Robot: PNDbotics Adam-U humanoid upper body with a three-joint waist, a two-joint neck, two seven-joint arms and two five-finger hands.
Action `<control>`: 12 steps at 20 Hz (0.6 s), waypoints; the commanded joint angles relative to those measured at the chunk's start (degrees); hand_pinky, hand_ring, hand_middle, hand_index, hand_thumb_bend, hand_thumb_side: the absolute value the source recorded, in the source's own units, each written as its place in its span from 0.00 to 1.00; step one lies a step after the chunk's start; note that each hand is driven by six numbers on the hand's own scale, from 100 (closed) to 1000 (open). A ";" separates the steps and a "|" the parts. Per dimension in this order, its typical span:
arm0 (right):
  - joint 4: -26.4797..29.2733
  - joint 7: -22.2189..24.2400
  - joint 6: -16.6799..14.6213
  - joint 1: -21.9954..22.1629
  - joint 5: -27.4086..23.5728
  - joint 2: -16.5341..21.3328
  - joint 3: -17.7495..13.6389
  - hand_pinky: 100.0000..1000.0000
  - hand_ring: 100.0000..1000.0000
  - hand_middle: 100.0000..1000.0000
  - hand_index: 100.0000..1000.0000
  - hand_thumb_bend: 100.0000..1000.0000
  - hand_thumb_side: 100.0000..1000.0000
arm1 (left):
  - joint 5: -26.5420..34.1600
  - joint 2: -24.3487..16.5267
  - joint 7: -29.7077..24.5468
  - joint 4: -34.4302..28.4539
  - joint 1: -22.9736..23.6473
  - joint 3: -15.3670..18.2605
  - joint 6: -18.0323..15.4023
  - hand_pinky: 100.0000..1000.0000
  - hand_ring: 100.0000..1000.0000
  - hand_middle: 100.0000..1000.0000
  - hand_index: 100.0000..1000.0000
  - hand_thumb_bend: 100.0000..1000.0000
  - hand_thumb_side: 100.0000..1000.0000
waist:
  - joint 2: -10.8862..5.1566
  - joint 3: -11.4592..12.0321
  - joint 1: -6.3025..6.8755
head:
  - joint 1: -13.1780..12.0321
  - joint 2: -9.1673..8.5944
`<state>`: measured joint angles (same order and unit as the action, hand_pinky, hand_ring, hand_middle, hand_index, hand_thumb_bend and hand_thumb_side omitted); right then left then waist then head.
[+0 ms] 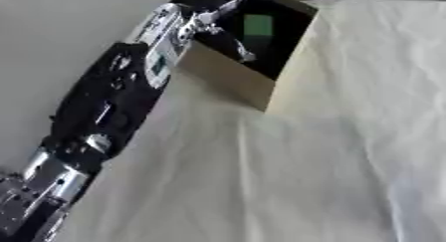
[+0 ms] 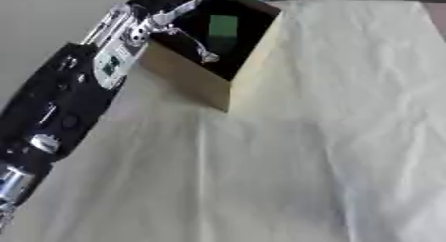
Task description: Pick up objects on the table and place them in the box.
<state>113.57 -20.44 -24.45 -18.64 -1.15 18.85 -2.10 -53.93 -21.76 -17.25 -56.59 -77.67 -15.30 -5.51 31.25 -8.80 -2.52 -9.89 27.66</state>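
Observation:
A tan cardboard box (image 1: 228,79) with a dark inside stands at the top middle of the cloth-covered table. A green object (image 1: 258,25) lies inside it, near the far wall. My left arm comes up from the lower left, and my left hand (image 1: 212,18) is over the box's near-left rim with its fingers spread and reaching down into the box. Nothing shows between the fingers. My right hand is in neither view.
A pale cream cloth (image 1: 287,176) with soft wrinkles covers the table in front of and to the right of the box. Bare grey tabletop (image 1: 52,47) shows at the upper left.

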 commanded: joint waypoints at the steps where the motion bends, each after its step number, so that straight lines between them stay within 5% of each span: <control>1: 1.02 -0.20 0.08 -0.14 -0.36 1.04 -0.57 0.75 0.70 0.55 0.80 0.00 0.89 | 0.28 -1.03 0.96 -1.10 -1.57 0.86 0.19 0.66 0.81 0.84 0.89 0.44 0.34 | -2.07 0.07 0.14 | 0.20 0.16; 4: 1.02 -0.28 0.28 0.07 -0.33 1.15 -0.59 0.75 0.70 0.55 0.80 0.00 0.89 | 2.19 -1.15 2.37 -2.16 -1.80 1.06 0.87 0.63 0.79 0.82 0.87 0.35 0.32 | -2.52 0.42 0.25 | 0.37 0.69; 7: 1.02 -0.43 0.49 0.34 -0.36 1.37 -0.61 0.75 0.70 0.55 0.80 0.00 0.89 | 5.56 -1.20 4.47 -3.94 -2.00 1.25 1.90 0.57 0.76 0.80 0.84 0.11 0.28 | -3.24 0.88 0.38 | 0.61 1.36; 12: 1.02 -0.74 0.63 0.81 -0.43 1.88 -0.78 0.75 0.71 0.55 0.80 0.00 0.89 | 14.40 -1.94 6.89 -9.61 -1.92 0.21 4.02 0.54 0.74 0.78 0.82 0.05 0.26 | -4.81 2.05 0.54 | 1.14 3.07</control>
<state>113.57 -20.99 -23.91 -17.60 -1.15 19.08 -2.20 -41.68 -22.31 -10.96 -63.75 -78.11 -15.07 -1.93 28.25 -6.62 -1.96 -9.00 30.21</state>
